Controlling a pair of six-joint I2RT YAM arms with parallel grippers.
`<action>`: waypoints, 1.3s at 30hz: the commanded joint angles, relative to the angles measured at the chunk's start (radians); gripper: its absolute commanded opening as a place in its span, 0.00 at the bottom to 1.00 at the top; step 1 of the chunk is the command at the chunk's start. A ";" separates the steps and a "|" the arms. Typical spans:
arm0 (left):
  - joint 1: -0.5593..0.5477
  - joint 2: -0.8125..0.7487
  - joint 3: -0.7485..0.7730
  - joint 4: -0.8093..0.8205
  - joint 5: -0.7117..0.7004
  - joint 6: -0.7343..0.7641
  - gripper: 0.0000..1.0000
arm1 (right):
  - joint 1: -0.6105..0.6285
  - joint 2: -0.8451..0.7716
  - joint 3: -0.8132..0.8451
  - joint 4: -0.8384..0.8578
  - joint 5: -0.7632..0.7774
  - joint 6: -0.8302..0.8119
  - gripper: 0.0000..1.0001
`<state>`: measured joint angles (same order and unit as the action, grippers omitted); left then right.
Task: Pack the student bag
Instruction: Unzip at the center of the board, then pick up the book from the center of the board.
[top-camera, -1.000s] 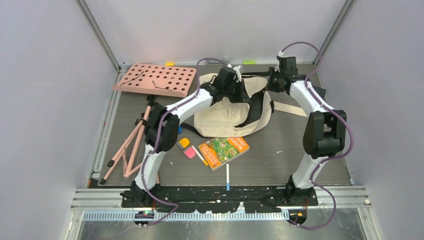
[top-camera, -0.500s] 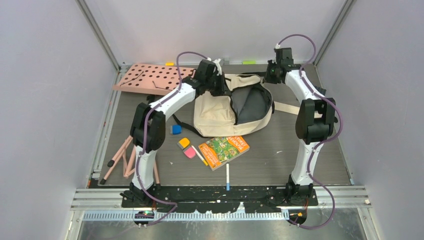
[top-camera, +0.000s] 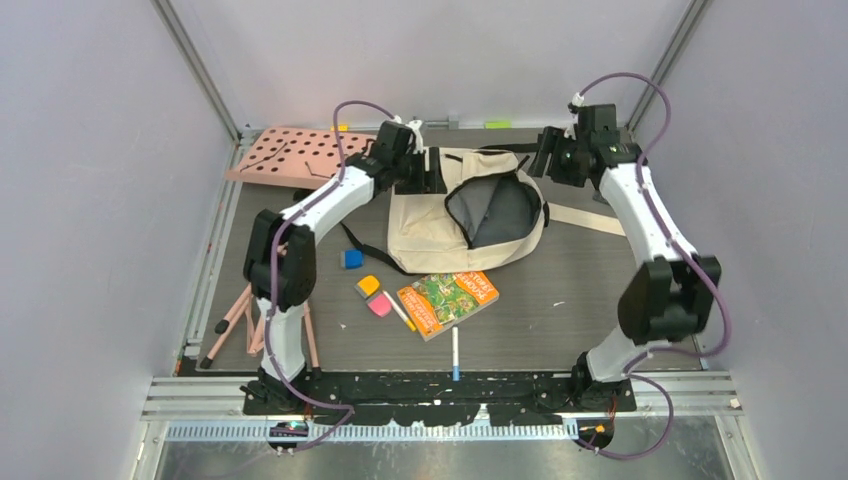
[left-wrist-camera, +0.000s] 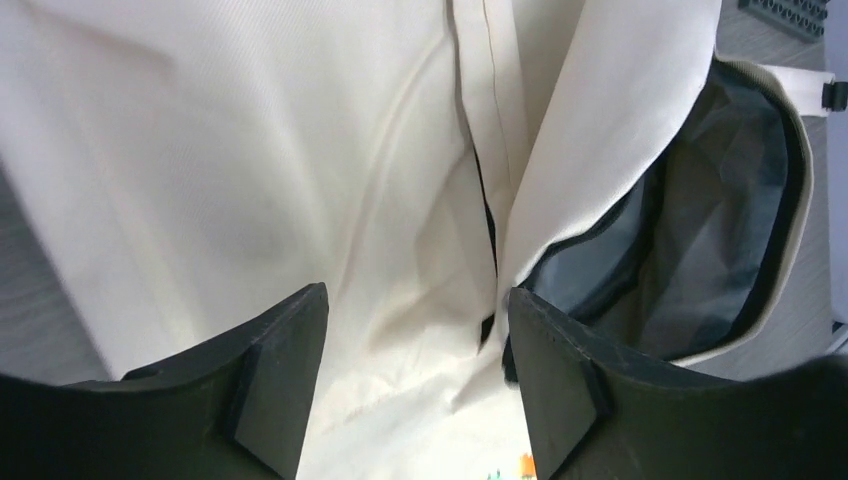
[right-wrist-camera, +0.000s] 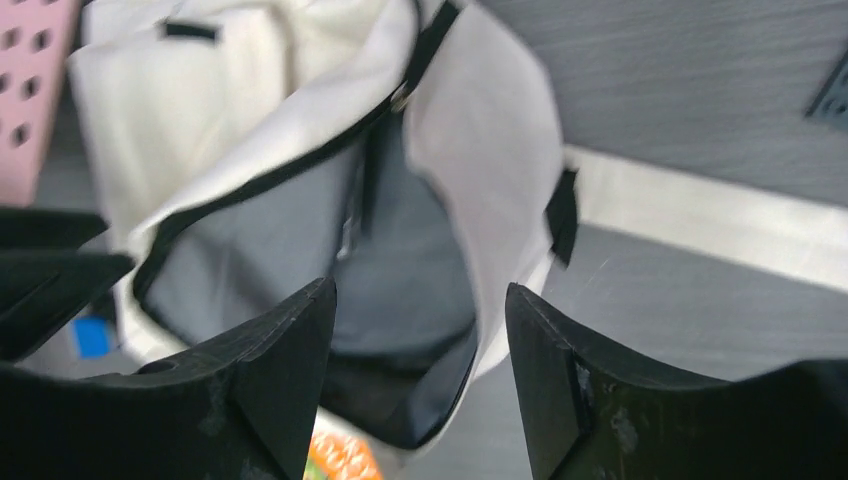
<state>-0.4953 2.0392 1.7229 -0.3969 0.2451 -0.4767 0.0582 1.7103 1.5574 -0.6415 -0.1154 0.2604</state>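
The student bag (top-camera: 430, 225) is a cream backpack lying flat mid-table, its mouth gaping and the grey lining (top-camera: 495, 210) showing. My left gripper (top-camera: 428, 172) hovers at the bag's upper left edge, open, with cream fabric (left-wrist-camera: 250, 150) below its empty fingers (left-wrist-camera: 285, 375). At the upper right edge, my right gripper (top-camera: 550, 160) is open too and looks down into the grey lining (right-wrist-camera: 400, 260). Neither holds anything.
In front of the bag lie a colourful book (top-camera: 447, 302), an orange eraser (top-camera: 368, 286), a pink eraser (top-camera: 380, 305), a blue cube (top-camera: 351, 259), a marker (top-camera: 400, 311) and a pen (top-camera: 455, 352). A pink perforated board (top-camera: 310, 157) sits back left, a pink folding stand (top-camera: 250, 310) at left.
Both grippers, shut at the bag's top edges a second ago, drew apart, widening its mouth, then opened and let go. The left arm shifted left, the right arm up.
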 joint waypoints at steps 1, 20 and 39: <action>-0.001 -0.263 -0.114 0.003 -0.071 0.047 0.70 | 0.035 -0.220 -0.145 -0.068 -0.160 0.049 0.69; -0.097 -0.732 -0.891 0.005 0.026 -0.196 0.71 | 0.285 -0.257 -0.663 0.103 -0.335 0.055 0.67; -0.115 -0.528 -0.906 0.073 0.110 -0.251 0.61 | 0.285 -0.106 -0.664 0.224 -0.375 0.105 0.57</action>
<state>-0.6067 1.4803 0.8143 -0.3775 0.3157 -0.7280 0.3431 1.5898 0.8745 -0.4706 -0.4698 0.3553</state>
